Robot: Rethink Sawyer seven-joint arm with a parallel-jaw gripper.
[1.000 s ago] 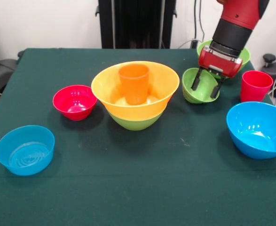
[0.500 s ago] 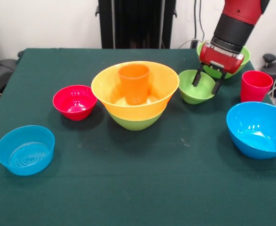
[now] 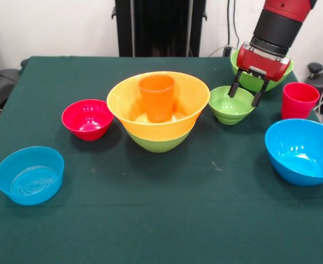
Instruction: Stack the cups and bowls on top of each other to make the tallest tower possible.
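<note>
While the tower (image 3: pixel 158 110) waits mid-table, the gripper (image 3: pixel 245 94) hangs spread wide and empty at the small green bowl (image 3: pixel 230 104).

The wide orange bowl (image 3: pixel 129 104) nests in a green one with an orange cup (image 3: pixel 157 97) inside, a broad base; blue bowl (image 3: pixel 300 151), small blue bowl (image 3: pixel 29 174), red bowl (image 3: pixel 87 118) and red cup (image 3: pixel 299 100) sit apart, unstacked.

Open claw (image 3: pixel 245 97) hovers above small green bowl (image 3: pixel 230 104) — not touching.
</note>
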